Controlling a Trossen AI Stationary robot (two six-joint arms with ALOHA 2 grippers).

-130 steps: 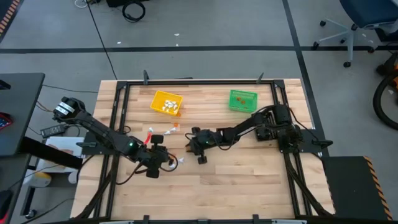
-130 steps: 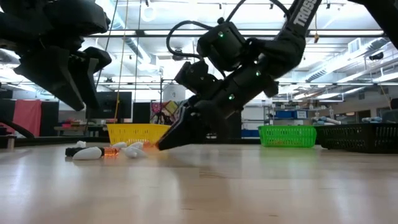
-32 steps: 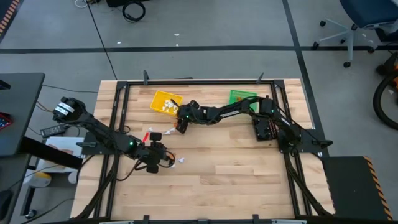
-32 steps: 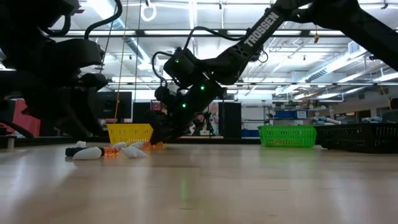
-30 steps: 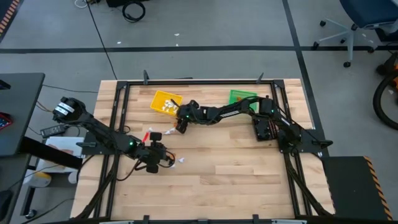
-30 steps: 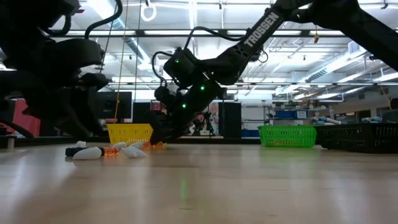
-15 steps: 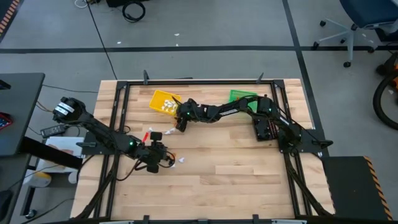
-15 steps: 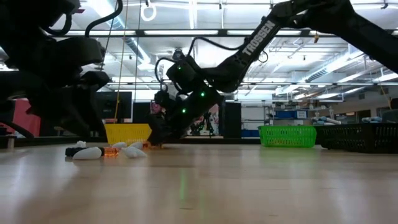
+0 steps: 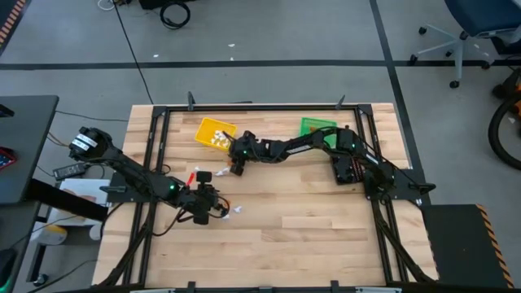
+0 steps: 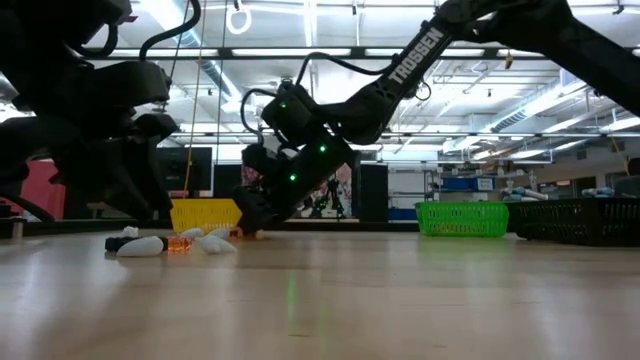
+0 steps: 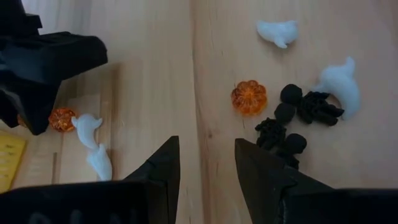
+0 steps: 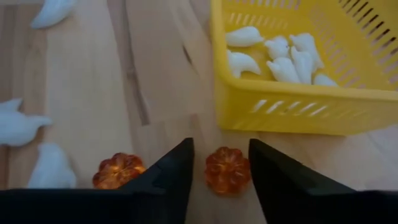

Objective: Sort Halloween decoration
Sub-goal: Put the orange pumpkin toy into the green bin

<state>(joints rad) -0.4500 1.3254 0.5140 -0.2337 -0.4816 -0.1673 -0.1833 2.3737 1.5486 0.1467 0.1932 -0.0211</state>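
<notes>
Straddling an orange pumpkin trinket (image 12: 227, 169) on the table beside the yellow bin (image 12: 292, 102), the right gripper (image 12: 219, 163) is observed narrowly parted; the left gripper (image 11: 205, 163) is held parted, empty.

White "TROSSEN" lettering runs along the right arm (image 10: 415, 52).
</notes>
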